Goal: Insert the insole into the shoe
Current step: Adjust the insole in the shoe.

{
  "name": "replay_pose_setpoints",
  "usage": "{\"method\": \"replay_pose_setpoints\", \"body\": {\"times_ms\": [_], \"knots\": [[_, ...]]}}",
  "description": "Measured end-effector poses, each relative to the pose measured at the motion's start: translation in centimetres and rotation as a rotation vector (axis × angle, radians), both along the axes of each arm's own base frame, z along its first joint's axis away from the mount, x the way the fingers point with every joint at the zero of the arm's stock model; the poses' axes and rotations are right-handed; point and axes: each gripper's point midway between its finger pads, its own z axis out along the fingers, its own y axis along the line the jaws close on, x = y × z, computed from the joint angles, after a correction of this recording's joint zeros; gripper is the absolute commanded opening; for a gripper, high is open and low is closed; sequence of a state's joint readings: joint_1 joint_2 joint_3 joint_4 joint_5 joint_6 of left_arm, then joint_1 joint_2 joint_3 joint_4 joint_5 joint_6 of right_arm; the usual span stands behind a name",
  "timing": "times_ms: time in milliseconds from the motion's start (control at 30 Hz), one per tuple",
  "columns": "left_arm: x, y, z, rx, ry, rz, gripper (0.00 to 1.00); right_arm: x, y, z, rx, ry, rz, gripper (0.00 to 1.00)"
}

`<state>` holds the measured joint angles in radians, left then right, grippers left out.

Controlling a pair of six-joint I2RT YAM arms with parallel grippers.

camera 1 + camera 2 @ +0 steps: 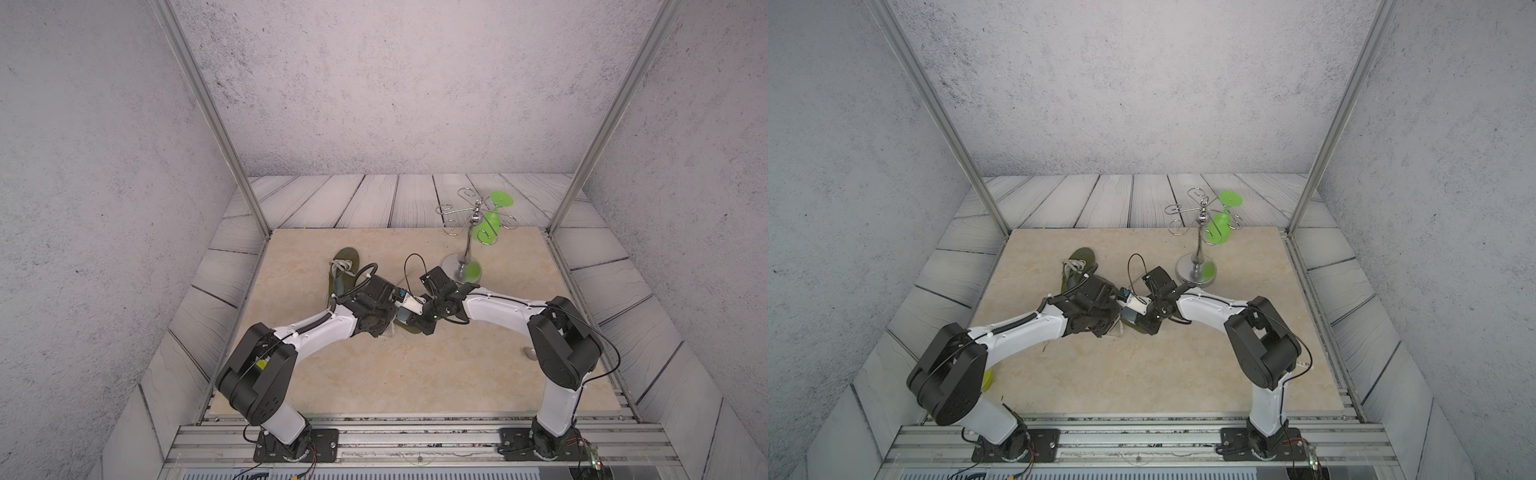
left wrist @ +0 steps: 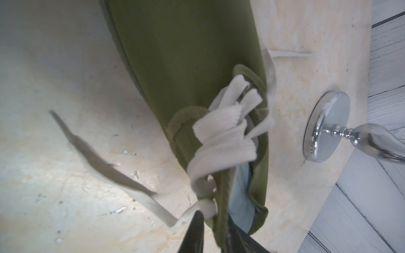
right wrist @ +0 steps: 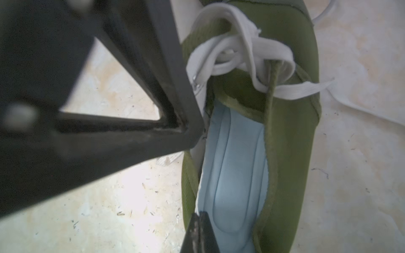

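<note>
An olive green shoe (image 1: 345,254) (image 1: 1080,255) with white laces (image 2: 223,131) lies on the beige mat (image 1: 374,374), and both wrists crowd over it. The light blue insole (image 3: 236,164) (image 2: 241,197) lies inside the shoe, its front end under the tongue. My left gripper (image 2: 215,225) straddles the shoe's side rim beside the laces, one finger outside and one inside. Whether it still pinches the rim does not show. My right gripper (image 3: 200,215) is shut with nothing between its fingers, and its tips touch the insole's edge by the shoe's side wall.
A chrome hanger stand (image 1: 463,266) (image 2: 326,127) stands just behind the right wrist, with a green plastic glass (image 1: 488,224) hung on it. A loose lace end (image 2: 105,168) trails over the mat. The left gripper's black frame (image 3: 109,131) sits close beside the shoe's opening.
</note>
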<state>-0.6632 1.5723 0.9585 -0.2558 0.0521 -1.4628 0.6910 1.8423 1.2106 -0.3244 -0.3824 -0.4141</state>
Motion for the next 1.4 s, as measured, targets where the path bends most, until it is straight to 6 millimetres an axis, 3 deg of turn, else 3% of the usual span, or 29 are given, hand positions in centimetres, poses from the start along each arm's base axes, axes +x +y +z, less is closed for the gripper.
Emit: {"method": "replay_pose_setpoints", "body": {"times_ms": [100, 433, 767, 967, 1100, 1167, 1267, 1400], "knots": [[0.0, 0.0, -0.2, -0.007, -0.005, 0.001, 0.0, 0.0, 0.0, -0.1, -0.001, 0.006, -0.007, 0.0], [0.0, 0.3, -0.7, -0.025, -0.008, -0.002, 0.0, 1.0, 0.4, -1.2, -0.031, 0.056, -0.042, 0.0], [0.0, 0.3, 1.2, -0.07, -0.038, -0.015, 0.0, 2.1, -0.1, -1.9, -0.111, 0.107, -0.138, 0.0], [-1.4, 0.7, 2.3, -0.12, -0.055, -0.035, 0.0, 2.7, -0.1, -1.7, -0.134, 0.149, -0.178, 0.0], [-1.9, 1.1, 1.5, -0.149, -0.051, -0.031, 0.0, 2.4, -0.2, -2.0, -0.161, 0.159, -0.177, 0.1], [-1.8, 1.1, 1.4, -0.166, -0.05, -0.033, 0.0, 2.2, -0.4, -2.1, -0.171, 0.161, -0.172, 0.21], [-1.1, 0.9, 1.2, -0.196, -0.043, -0.046, 0.0, 2.0, -0.5, -1.6, -0.176, 0.165, -0.175, 0.32], [-0.4, 0.1, -0.6, -0.222, -0.008, -0.087, 0.0, 1.1, -1.0, -0.4, -0.188, 0.17, -0.176, 0.42]]}}
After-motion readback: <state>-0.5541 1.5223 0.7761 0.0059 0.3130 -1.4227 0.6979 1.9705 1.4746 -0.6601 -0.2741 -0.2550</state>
